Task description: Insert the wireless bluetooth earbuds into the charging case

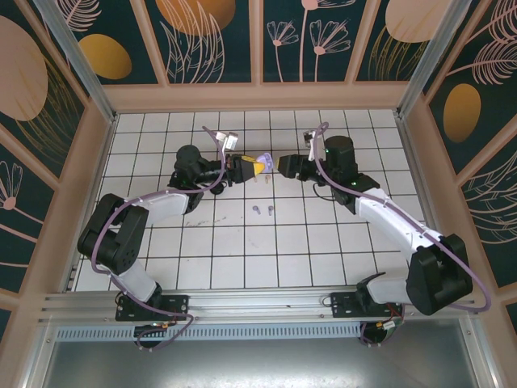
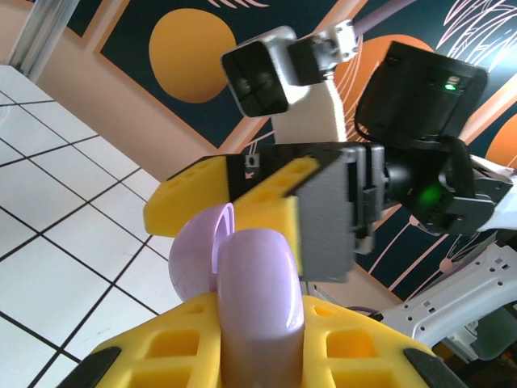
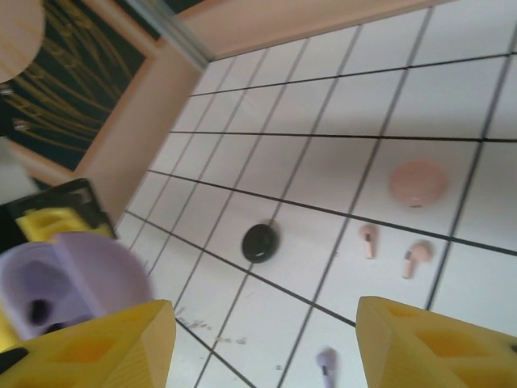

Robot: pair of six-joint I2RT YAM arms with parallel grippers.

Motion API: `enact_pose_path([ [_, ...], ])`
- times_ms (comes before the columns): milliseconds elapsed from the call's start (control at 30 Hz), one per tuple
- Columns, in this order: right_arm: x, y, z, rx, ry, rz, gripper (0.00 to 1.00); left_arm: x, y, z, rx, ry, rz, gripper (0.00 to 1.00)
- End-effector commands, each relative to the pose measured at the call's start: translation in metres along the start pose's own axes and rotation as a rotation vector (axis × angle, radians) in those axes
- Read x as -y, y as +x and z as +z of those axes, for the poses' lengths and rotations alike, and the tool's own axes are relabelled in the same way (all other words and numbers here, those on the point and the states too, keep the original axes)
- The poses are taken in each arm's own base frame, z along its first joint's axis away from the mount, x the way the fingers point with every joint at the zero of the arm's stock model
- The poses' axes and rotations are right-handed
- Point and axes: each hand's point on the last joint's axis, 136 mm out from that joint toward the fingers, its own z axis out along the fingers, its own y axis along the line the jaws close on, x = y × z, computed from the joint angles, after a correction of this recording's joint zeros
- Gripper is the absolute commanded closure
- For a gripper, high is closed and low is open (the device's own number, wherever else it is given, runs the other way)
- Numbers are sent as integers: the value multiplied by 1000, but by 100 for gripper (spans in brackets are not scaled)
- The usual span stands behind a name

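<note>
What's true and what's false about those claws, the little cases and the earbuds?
1. The left claw holds a lilac case. True.
2. That case is shut. False: its lid stands open.
3. Two pink earbuds lie on the tiled table near the pink case. True.
4. The right claw grips a lilac earbud. False: it is open and empty; the lilac earbuds lie on the table.

No legible text, label, brand, number or sign on any surface: tiles, wall panels, arms, cases. Tiny pale marks on black plate [image 2: 250,164] of right gripper [image 2: 233,218], seen from left wrist: too small to read.
</note>
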Motion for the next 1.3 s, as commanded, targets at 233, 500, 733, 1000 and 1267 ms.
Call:
enact_pose_path([
  [233, -38, -11, -30, 46, -128, -44, 39, 21, -10, 3, 4, 63, 90, 100],
  [500, -52, -5, -18, 7, -173, -60, 46, 21, -12, 4, 3, 67, 90, 100],
  [733, -49, -5, -6, -1, -165, -53, 52, 24, -14, 5, 5, 73, 96, 100],
  [1000, -46, -8, 4, -5, -157, -42, 56, 27, -13, 8, -2, 82, 97, 100],
  [1267, -48, -13, 6, 4, -164, -37, 62, 27, -10, 9, -11, 88, 95, 100],
])
